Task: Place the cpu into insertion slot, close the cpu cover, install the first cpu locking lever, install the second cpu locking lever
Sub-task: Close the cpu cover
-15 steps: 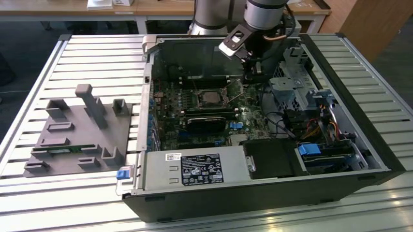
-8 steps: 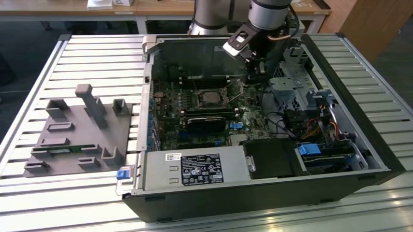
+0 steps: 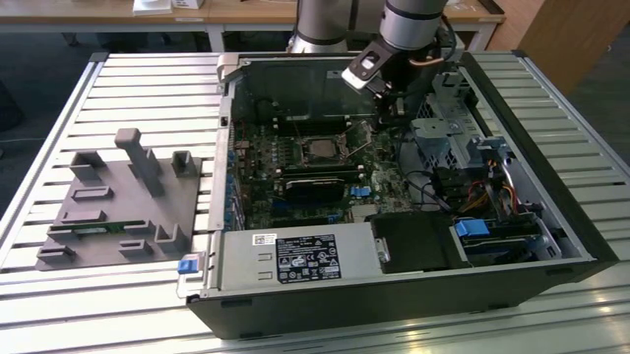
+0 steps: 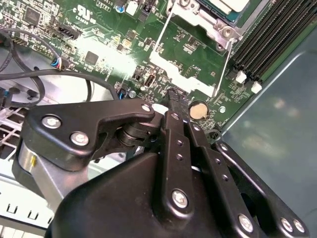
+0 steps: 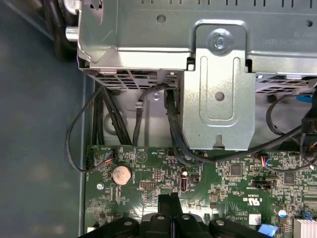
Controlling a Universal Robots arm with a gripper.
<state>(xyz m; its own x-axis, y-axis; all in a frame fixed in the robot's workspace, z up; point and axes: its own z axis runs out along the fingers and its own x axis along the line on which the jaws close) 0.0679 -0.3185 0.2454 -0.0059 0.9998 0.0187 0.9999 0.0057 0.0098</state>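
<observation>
Hanging hand (image 5: 171, 201) (pinched) near motherboard (image 5: 233, 183) edge.

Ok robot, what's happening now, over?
Gripper shut, over the motherboard. Cpu seated, cpu cover open. Both levers raised, unlatched.

One cpu (image 3: 317, 150), one computer case (image 3: 394, 302), one coin battery (image 5: 121, 174) — one grey fixture block (image 3: 99, 221).

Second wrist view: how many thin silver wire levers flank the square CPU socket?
2 wire levers. One lies beside the long black memory slots; the other lies on the socket's opposite side.
</observation>
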